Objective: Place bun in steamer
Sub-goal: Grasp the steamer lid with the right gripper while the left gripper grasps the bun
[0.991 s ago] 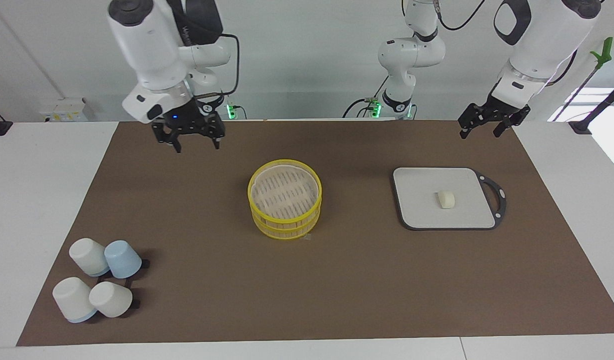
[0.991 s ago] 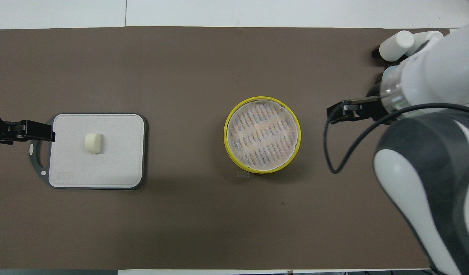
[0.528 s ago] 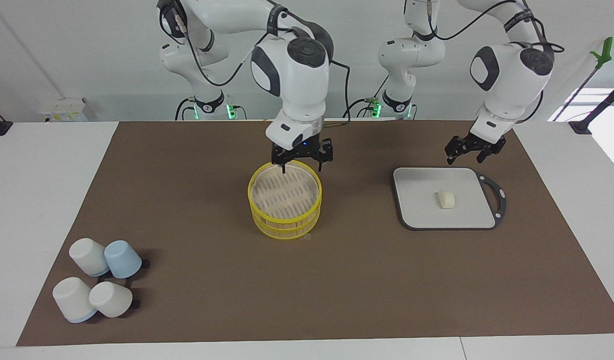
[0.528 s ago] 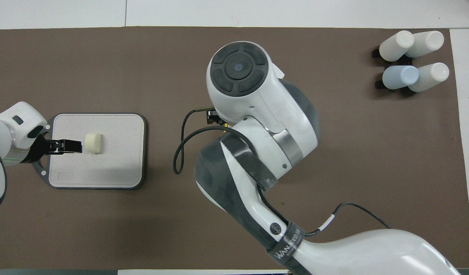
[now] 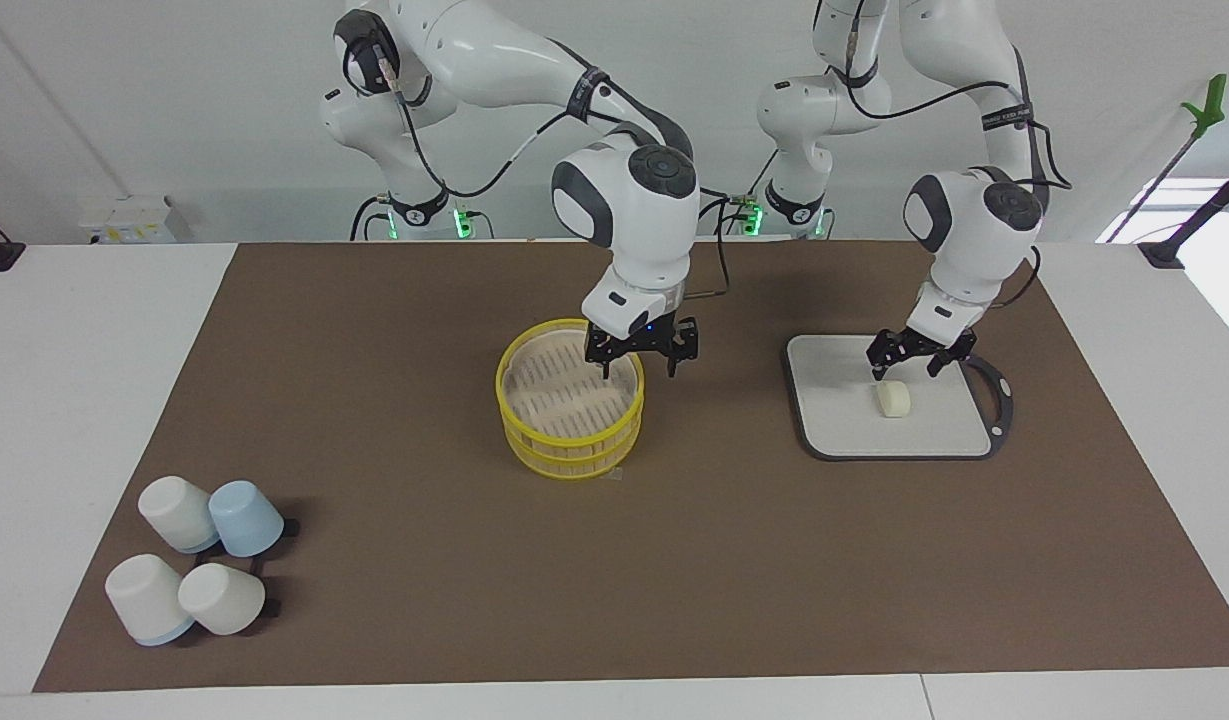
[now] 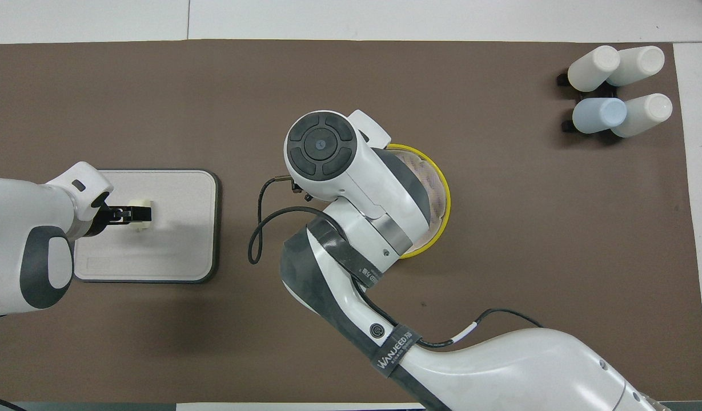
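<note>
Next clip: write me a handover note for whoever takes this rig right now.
Left gripper: open, just above the bun, not gripping it.
Right gripper: open, at the steamer rim on the side toward the left arm, both fingers above it.
Bun lies on the grey board, toward the left arm's end. Steamer sits mid-mat, lid on.
Done: both approaches.
Left: take the lid off, grasp the bun, carry it over, set it in the steamer.

"WANJEED" on right arm's strap (image 6: 397,346)
</note>
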Controlling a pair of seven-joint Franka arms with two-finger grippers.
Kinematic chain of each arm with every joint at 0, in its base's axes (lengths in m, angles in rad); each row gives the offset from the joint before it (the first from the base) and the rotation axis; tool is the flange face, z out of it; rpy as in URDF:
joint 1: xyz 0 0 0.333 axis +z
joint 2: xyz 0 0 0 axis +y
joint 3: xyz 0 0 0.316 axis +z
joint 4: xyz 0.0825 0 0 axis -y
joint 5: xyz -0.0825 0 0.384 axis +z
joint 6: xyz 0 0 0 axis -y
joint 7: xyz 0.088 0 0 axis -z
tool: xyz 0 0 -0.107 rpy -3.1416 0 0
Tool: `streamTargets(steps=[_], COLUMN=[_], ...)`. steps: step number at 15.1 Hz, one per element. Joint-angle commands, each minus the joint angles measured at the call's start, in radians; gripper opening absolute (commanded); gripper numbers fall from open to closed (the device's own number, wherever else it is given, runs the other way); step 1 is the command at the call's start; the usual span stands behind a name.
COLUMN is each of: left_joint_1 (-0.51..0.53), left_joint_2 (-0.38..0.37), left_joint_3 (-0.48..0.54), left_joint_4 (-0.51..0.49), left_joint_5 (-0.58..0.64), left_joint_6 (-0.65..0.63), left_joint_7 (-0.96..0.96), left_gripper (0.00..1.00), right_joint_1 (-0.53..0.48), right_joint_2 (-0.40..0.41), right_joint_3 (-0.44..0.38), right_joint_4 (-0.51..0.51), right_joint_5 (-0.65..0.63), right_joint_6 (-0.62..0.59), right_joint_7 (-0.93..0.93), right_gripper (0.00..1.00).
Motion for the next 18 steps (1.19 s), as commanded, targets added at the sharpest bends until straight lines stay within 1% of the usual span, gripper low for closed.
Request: streamTargets(steps=[1,3,5,6,7,8,9,10,11,12,14,16,17,18], left_joint_1=[0.002,0.001,-0.002,-0.005,-0.008,-0.008,-0.008,-0.011,-0.012,-0.012,-0.012,-0.010,-0.012,-0.012], left_joint_2=[0.028,0.048,0.060,0.060,0.062,0.062,0.063,0.074,0.080,0.083,0.083,0.083,0.085,0.085], left_joint_3=[-0.003,-0.003,-0.003,-0.003,-0.003,-0.003,-0.003,-0.003,-0.003,-0.003,-0.003,-0.003,-0.003,-0.003], left_joint_4=[0.002,0.005,0.003,0.003,0.003,-0.001,-0.006,-0.012,-0.012,-0.012,-0.012,-0.010,-0.006,-0.004], left_joint_5=[0.009,0.009,0.009,0.009,0.009,0.009,0.009,0.009,0.009,0.009,0.009,0.009,0.009,0.009], left_joint_6=[0.059,0.092,0.108,0.108,0.108,0.111,0.114,0.123,0.134,0.135,0.132,0.126,0.120,0.118], left_joint_7=[-0.017,-0.015,-0.015,-0.017,-0.020,-0.021,-0.020,-0.021,-0.023,-0.020,-0.020,-0.018,-0.020,-0.020], left_gripper=[1.00,1.00,1.00,1.00,0.99,0.96,0.90,0.84,0.76,0.65,0.44,0.32,0.23,0.20], right_joint_1=[-0.012,-0.009,-0.010,-0.010,-0.013,-0.012,-0.012,-0.012,-0.012,-0.013,-0.013,-0.010,-0.010,-0.009], right_joint_2=[-0.078,-0.102,-0.110,-0.110,-0.115,-0.119,-0.122,-0.122,-0.122,-0.122,-0.122,-0.124,-0.128,-0.133], right_joint_3=[0.007,0.008,0.008,0.008,0.008,0.008,0.008,0.008,0.008,0.008,0.008,0.008,0.008,0.008], right_joint_4=[-0.153,-0.234,-0.251,-0.254,-0.265,-0.279,-0.286,-0.288,-0.288,-0.289,-0.290,-0.299,-0.305,-0.325], right_joint_5=[0.000,0.000,0.001,0.010,0.018,0.020,0.020,0.021,0.021,0.026,0.035,0.037,0.037,0.037], right_joint_6=[0.088,0.182,0.194,0.193,0.193,0.197,0.199,0.199,0.200,0.202,0.202,0.205,0.216,0.233], right_joint_7=[-0.009,-0.008,-0.009,-0.009,-0.009,-0.011,-0.020,-0.022,-0.022,-0.023,-0.023,-0.022,-0.020,-0.017], right_gripper=[1.00,1.00,0.87,0.83,0.82,0.81,0.79,0.73,0.72,0.70,0.70,0.69,0.69,0.69])
